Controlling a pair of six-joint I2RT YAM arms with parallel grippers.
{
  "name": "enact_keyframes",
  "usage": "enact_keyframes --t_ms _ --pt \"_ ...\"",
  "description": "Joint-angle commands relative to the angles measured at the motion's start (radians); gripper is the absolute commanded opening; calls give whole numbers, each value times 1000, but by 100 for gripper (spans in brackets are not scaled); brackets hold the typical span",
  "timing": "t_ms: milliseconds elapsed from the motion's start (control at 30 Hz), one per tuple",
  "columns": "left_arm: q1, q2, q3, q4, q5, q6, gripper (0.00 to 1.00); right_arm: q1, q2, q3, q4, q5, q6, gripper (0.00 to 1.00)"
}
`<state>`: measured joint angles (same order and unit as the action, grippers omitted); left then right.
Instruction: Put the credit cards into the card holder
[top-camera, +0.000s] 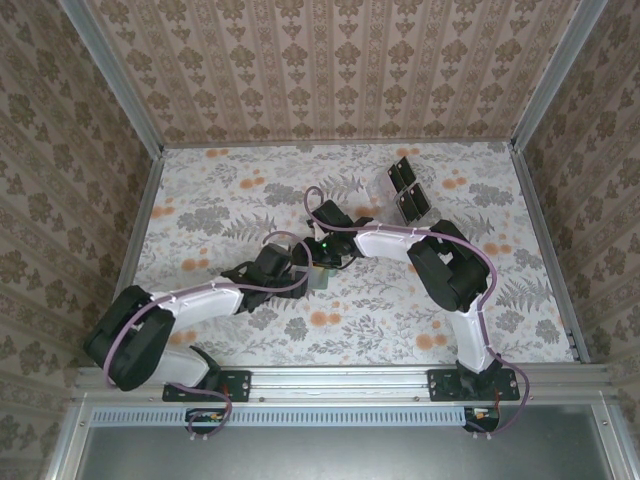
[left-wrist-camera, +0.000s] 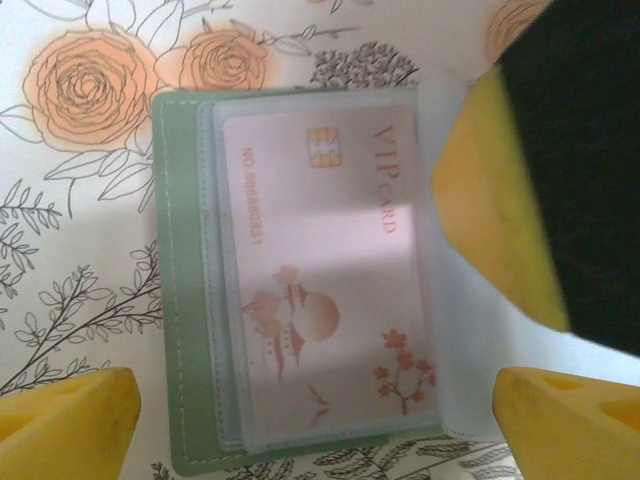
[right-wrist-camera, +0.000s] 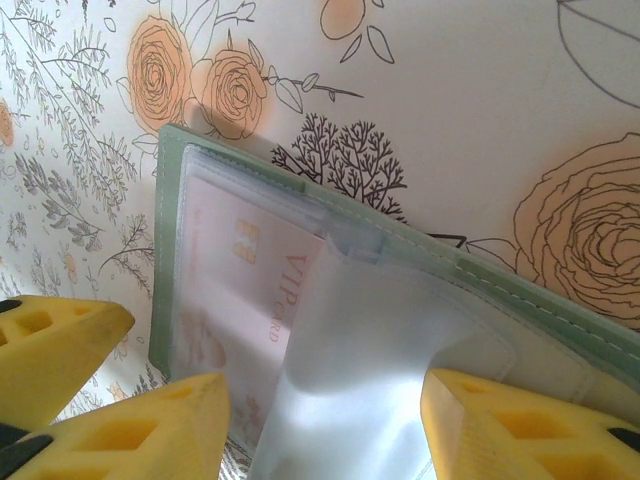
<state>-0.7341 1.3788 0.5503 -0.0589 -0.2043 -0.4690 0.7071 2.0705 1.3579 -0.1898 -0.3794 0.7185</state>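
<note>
Card holder is laid open, one credit card sleeved; L gripper is poised fully spread, clear sleeve is propped betw. R gripper's half-parted jaws (grip unclear), prob. exposing a pocket.

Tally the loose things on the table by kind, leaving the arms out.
Card holder: 1
Card: 1 in sight, inside the holder's clear sleeve
Clear rack: 1
Total: 3
</note>
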Motion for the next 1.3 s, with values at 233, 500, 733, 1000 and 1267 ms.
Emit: enact_keyframes --t_ms 233,500,733,1000,1267 --pt "8 52 -1 -14 -79 -9 100 -1 -30 -4 -30 -10 27 57" --pt "16 52 -19 -1 -73 -23 100 -3 -139 -96 24 35 60 58" --pt "20 57 -23 7 -64 -24 100 5 -155 -147 55 48 84 58" --pt "22 58 -23 10 -60 -24 100 11 -119 -149 71 51 98 58" --pt "23 52 -23 10 -58 -23 100 12 -69 -120 73 43 98 58"
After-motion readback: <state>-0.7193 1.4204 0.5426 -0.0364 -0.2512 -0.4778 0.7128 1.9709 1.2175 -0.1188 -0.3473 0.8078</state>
